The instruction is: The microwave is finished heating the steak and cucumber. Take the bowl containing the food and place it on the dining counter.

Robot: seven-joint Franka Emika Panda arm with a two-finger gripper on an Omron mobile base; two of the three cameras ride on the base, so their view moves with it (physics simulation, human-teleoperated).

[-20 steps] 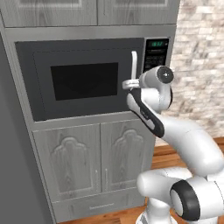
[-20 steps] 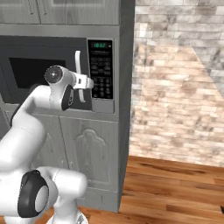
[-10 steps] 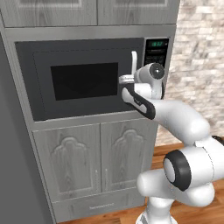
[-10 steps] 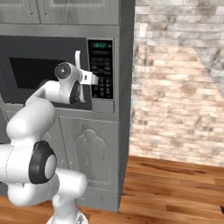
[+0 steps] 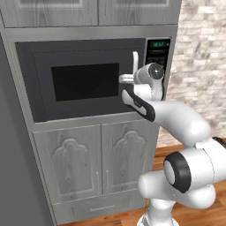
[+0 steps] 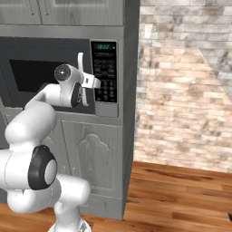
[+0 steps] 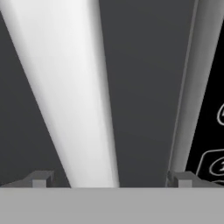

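Observation:
The microwave is built into grey cabinetry and its door is closed, so the bowl, the steak and the cucumber are hidden behind the dark window. My gripper is open at the white vertical door handle. In the hand view the handle runs slanted right in front of my gripper, its lower end lying between the left fingertip and the middle. From the right base view my gripper sits just beside the handle and the button panel. The dining counter is out of view.
Grey cabinet doors stand below the microwave and more cabinets above it. A tall grey panel borders the left. A brick wall and a wooden floor lie to the right.
The hand has risen slightly and pushed in toward the microwave door, bringing the open jaws up to the handle. The door has stayed closed.

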